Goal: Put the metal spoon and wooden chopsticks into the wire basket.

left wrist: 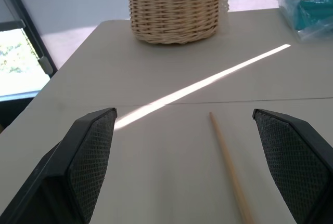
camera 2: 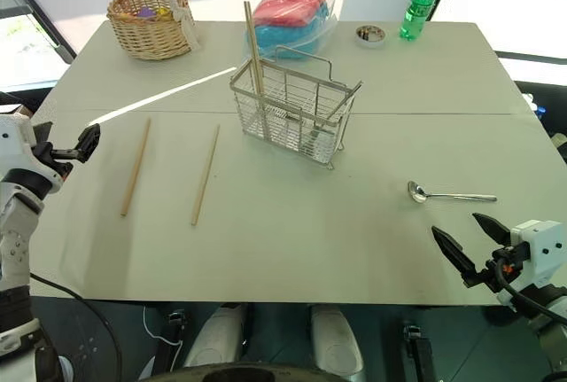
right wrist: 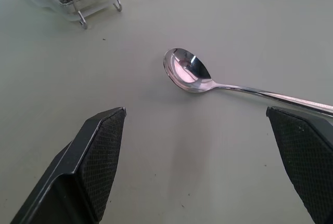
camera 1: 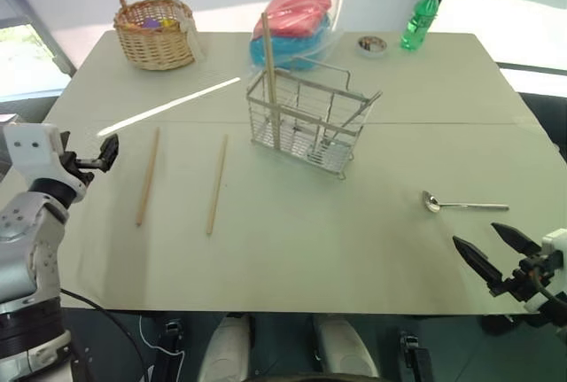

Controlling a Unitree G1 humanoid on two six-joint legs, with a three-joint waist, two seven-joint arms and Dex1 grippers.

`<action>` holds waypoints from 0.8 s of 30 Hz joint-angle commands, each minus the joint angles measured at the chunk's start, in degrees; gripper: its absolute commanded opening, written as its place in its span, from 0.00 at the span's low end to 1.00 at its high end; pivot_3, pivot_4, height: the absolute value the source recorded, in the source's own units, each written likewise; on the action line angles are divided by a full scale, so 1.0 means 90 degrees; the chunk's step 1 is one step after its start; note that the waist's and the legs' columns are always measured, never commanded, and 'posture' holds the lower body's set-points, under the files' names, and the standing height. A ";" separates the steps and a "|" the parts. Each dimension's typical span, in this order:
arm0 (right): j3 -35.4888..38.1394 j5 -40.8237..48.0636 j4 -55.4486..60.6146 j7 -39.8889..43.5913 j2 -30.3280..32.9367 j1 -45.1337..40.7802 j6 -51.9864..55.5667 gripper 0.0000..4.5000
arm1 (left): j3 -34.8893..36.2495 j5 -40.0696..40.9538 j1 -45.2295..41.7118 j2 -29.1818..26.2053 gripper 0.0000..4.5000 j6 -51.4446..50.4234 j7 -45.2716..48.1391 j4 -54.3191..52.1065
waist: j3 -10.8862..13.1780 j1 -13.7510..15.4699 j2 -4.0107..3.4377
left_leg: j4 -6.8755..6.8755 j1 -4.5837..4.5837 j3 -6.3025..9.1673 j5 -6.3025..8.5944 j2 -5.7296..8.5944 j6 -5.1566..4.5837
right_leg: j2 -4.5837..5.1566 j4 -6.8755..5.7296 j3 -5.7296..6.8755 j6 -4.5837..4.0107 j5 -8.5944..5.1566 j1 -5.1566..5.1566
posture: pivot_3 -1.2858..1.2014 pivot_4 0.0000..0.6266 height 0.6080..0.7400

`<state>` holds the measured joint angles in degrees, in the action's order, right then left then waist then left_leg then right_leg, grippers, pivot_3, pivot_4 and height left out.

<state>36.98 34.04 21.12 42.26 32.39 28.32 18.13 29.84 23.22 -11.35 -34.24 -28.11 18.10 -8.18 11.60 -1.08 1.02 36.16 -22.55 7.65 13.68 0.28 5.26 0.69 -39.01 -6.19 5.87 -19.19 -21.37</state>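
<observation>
Scanning from our left: we find our left gripper [camera 1: 108, 153] at the table's left edge, fingers spread wide and holding nothing.
Table: a pale tabletop [camera 1: 292, 240] carries everything we list.
Wicker basket: a round woven basket [camera 1: 156, 35] sits at the far left corner, well apart from our left gripper.
Loose chopsticks: two wooden chopsticks lie flat on the left half, side by side but not touching; the outer one [camera 1: 148, 175] is just beside our left gripper, the inner one [camera 1: 217, 184] lies nearer the middle.
Wire basket: the wire basket [camera 1: 306, 122] stands upright near the middle of the table, with two more chopsticks [camera 1: 270, 81] propped upright in its left end, tips well above the rim.
Bag: a clear bag of red and blue items [camera 1: 297, 26] lies behind the wire basket.
Bottle: a green bottle [camera 1: 419, 19] stands at the far right, a small round lid [camera 1: 372, 44] beside it.
Spoon: the metal spoon [camera 1: 462, 205] lies flat on the right side, bowl toward the middle, well clear of the wire basket.
Right gripper: our right gripper [camera 1: 494, 253] hovers near the front right edge, fingers spread and empty, just short of the spoon.
</observation>
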 commanded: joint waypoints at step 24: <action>0.0283 -0.0117 -0.0195 0.0015 0.0588 -0.0606 -0.0155 1.00 | -0.0429 0.0427 -0.0304 -0.0249 0.98 -0.0590 0.0615 -0.0777 | 0.0000 0.0000 0.0001 | 0.0000 0.0007 -0.0003 0.0000 0.0000 0.0000 | 0.0001 0.0000 -0.0003 0.0000 0.0000 0.0005 | 0.52 0.24 1.00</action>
<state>37.12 33.13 19.57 41.57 36.17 23.69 18.03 26.18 25.09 -12.36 -34.99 -32.79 22.05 -11.35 11.60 -1.08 1.03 36.17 -22.49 7.61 13.68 0.28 5.26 0.70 -39.01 -6.22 5.87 -19.19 -21.32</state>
